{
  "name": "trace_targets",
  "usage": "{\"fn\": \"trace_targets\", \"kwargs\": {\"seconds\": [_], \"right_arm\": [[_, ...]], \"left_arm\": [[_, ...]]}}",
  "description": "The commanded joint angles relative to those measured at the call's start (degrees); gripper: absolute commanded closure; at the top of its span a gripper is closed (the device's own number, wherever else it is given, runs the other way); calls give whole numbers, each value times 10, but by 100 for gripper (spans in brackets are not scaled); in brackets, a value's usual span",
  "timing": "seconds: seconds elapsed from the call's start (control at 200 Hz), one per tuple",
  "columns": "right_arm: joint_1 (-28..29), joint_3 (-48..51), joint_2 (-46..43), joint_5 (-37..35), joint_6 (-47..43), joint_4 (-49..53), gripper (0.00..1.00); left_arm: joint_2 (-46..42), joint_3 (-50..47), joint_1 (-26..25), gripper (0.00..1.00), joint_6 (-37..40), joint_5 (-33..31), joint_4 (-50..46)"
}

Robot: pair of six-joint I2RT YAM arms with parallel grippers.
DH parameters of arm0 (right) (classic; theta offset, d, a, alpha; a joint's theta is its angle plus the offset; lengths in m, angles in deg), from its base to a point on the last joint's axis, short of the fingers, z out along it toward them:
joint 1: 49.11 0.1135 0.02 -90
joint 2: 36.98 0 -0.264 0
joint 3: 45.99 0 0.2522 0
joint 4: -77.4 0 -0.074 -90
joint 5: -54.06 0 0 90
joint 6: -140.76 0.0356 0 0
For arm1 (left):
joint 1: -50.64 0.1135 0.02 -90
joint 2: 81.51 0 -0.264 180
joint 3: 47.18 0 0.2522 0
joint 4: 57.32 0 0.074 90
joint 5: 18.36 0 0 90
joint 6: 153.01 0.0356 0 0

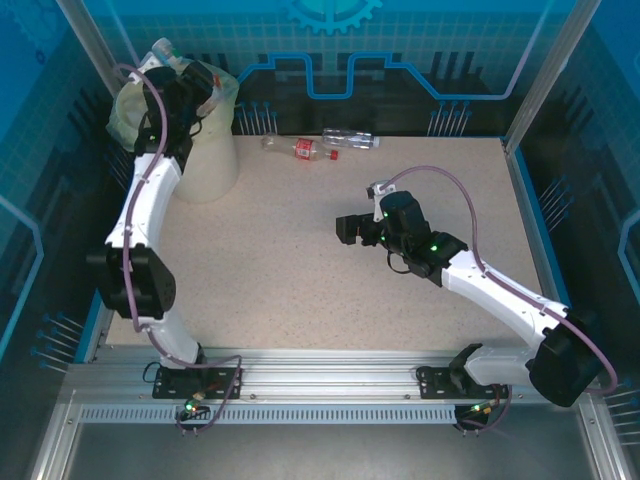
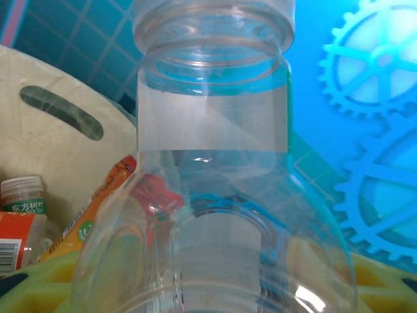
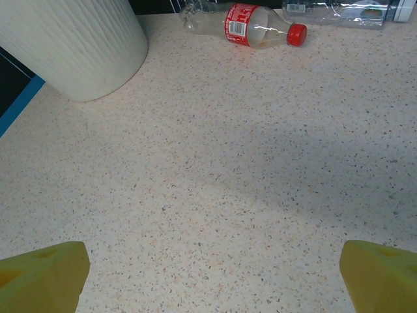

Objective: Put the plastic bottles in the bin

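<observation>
Speckled beige surface point(image 1: 300, 280), bearing at its far left corner one pale cream round plastic bin point(image 1: 215, 160), ribbed wall, clear bag liner (labelled bottles point(image 2: 19, 228) lie inside). Left gripper point(image 1: 198, 85), over the bin's mouth, closed on a clear plastic bottle point(image 2: 215, 195); right gripper point(image 3: 212, 277), jaws spread wide and empty, well above mid-surface. Two bottles lie flat near the far edge, right of the bin: a red-labelled clear plastic bottle with red cap point(image 3: 251, 26) and a plain clear plastic bottle point(image 3: 339, 12).
</observation>
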Motion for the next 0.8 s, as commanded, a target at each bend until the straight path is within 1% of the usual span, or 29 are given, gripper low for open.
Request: {"fn": "trace_targets", "kwargs": {"seconds": [0.0, 0.095, 0.165, 0.25, 0.495, 0.6, 0.655, 0.695, 0.795], "right_arm": [[5, -6, -23, -13, -4, 2, 0], [6, -2, -32, -17, -1, 4, 0], [6, 0, -38, -20, 1, 8, 0], [7, 3, -47, -23, 2, 16, 0], [6, 20, -72, -51, 1, 18, 0], [6, 17, -67, -51, 1, 14, 0], [7, 14, -62, -48, 0, 14, 0], [7, 11, -59, -46, 1, 16, 0], [7, 4, -51, -41, 3, 19, 0]], "left_arm": [[41, 70, 13, 68, -38, -10, -34], [81, 122, 20, 68, -47, -11, -56], [107, 158, 24, 68, -48, -32, -88], [122, 172, 37, 68, -58, -44, -95], [144, 187, 92, 61, -86, -11, -75], [169, 216, 108, 58, -91, 9, -86], [187, 239, 115, 55, -103, 26, -99], [201, 257, 120, 50, -117, 38, -108], [236, 307, 126, 32, -152, 66, -123]]}}
